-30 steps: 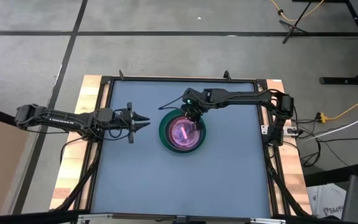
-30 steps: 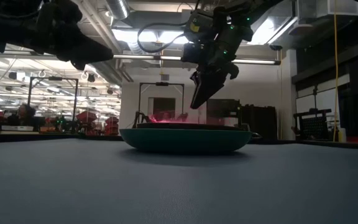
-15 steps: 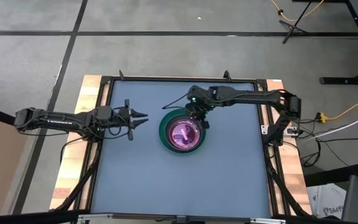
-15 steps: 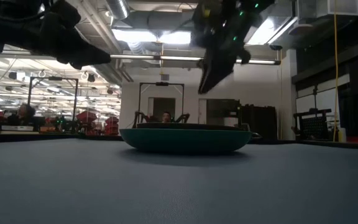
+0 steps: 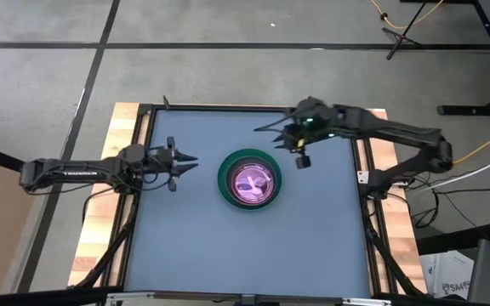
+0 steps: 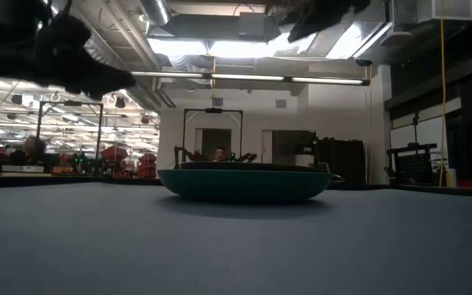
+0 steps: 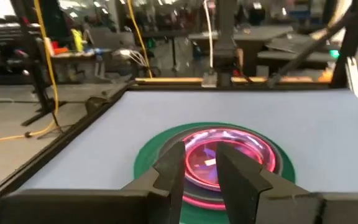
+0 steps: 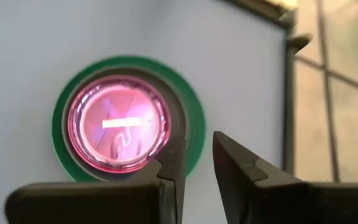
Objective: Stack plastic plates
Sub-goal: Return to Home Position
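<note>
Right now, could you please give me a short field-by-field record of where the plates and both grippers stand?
Pile: plastic plates nested in one stack, mid-table
Bottom plate: dark green plate, the widest
Top plate: translucent pink plate
Left gripper: left gripper open, empty, raised off the table, left of the stack, pointing at it
Right gripper: right gripper open, empty, high above the table, off the stack toward the far right

Ceiling lights glare, low view backlit — fg dim
</note>
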`<action>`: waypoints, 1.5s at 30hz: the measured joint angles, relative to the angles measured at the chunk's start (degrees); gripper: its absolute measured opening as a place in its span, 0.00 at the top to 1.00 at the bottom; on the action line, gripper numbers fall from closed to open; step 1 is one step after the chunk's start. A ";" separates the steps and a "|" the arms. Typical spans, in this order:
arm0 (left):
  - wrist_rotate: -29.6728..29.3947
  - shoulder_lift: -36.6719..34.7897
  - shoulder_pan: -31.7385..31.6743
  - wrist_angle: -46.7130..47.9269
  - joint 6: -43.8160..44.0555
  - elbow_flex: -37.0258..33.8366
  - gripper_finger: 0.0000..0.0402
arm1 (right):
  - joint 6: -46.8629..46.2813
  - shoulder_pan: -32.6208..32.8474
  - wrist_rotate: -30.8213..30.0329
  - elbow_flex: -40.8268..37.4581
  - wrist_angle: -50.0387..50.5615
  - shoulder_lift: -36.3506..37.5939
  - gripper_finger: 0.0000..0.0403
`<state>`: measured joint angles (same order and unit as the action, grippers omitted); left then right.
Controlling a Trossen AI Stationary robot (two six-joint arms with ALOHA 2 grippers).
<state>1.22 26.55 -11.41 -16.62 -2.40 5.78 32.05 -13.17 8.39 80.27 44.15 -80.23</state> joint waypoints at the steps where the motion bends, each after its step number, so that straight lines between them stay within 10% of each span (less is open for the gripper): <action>1: -0.12 -0.84 -0.34 -2.34 0.48 -1.93 0.79 | 0.00 0.00 -0.01 0.00 0.11 1.62 0.82; 16: 3.01 -8.99 -4.75 -0.13 1.89 -5.36 0.79 | 1.32 0.02 -5.93 -0.90 5.40 22.20 0.82; 35: 7.49 -16.72 -10.60 2.03 -0.43 -5.36 0.79 | -10.01 0.02 -6.34 -37.36 -10.39 60.35 0.82; 45: 13.19 -20.37 -15.01 3.08 1.74 -5.36 0.79 | -11.26 0.02 -6.34 -42.48 -9.57 77.15 0.82</action>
<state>14.42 6.17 -26.41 -13.54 -0.66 0.43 20.80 -13.15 2.05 37.79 34.59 -3.08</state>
